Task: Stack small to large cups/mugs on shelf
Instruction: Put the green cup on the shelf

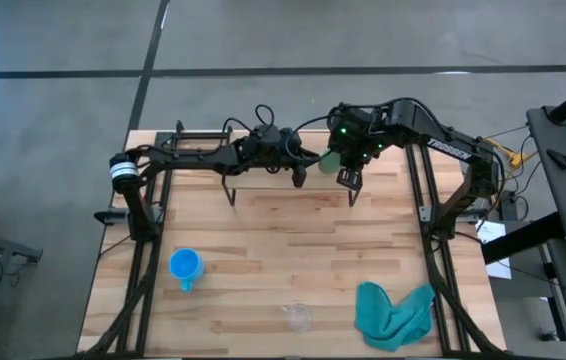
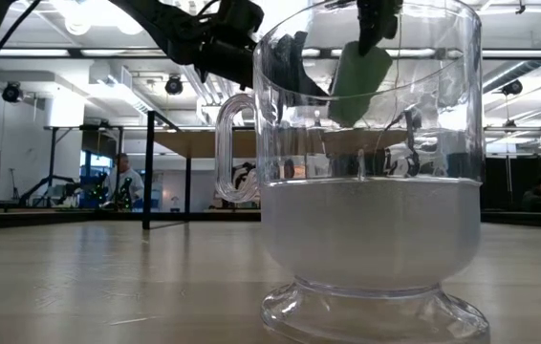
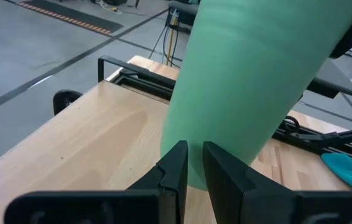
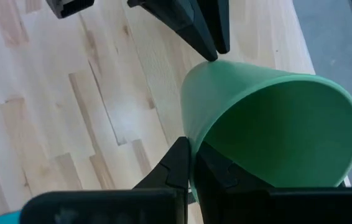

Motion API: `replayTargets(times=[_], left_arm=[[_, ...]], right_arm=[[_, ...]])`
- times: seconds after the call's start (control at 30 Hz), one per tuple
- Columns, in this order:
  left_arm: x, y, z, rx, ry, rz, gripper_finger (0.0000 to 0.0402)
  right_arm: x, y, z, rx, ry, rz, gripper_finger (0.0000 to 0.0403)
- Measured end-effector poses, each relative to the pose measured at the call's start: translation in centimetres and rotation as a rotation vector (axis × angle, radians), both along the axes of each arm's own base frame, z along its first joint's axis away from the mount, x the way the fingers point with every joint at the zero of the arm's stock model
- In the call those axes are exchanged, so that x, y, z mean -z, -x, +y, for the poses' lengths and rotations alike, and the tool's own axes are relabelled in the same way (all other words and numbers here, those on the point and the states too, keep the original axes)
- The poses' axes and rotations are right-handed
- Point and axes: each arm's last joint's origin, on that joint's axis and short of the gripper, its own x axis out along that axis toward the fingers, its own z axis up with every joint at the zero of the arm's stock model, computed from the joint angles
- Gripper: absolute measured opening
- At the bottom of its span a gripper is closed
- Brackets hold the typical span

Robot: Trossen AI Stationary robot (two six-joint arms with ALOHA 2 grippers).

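Observation:
The green cup (image 1: 331, 160) is held in the air by my right gripper, tipped on its side over the shelf (image 2: 204, 143) at the table's far edge. My left gripper (image 3: 194, 155) is shut at the cup's base end. My right gripper (image 4: 191, 155) is shut on its rim. The blue mug (image 1: 185, 266) stands on the tabletop near the left. The clear glass cup (image 1: 298, 317) stands on its foot by the near edge and fills the low view (image 2: 366, 162). My left gripper comes level from the table's left and touches the outside of the green cup near its base (image 4: 213, 61) with its fingertips. My right gripper holds the cup's rim (image 4: 194, 140), one finger inside the mouth and one outside. The cup is lifted clear, its mouth tilted toward the right arm.
A teal cloth (image 1: 395, 312) lies crumpled near the table's near right corner. The shelf's black wire legs (image 1: 231, 190) stand on the far part of the table. People sit in the room beyond the table (image 2: 122, 177).

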Motion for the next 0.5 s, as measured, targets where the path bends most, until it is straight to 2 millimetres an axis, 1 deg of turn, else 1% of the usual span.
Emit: replayTargets(times=[0.2, 0.4, 0.5], left_arm=[[-0.15, -0.05, -0.05, 0.002, -0.005, -0.016, 0.0038], [-0.2, -0.06, -0.04, 0.0, -0.007, -0.021, 0.0038], [-0.22, -0.06, -0.04, -0.005, -0.008, -0.022, 0.0038]], right_arm=[[0.13, -0.09, -0.05, 0.001, 0.003, -0.002, 0.0009], [-0.02, -0.5, -0.16, 0.001, 0.017, -0.045, 0.0009], [0.24, -0.56, -0.18, 0.0, 0.015, -0.038, 0.0009]])
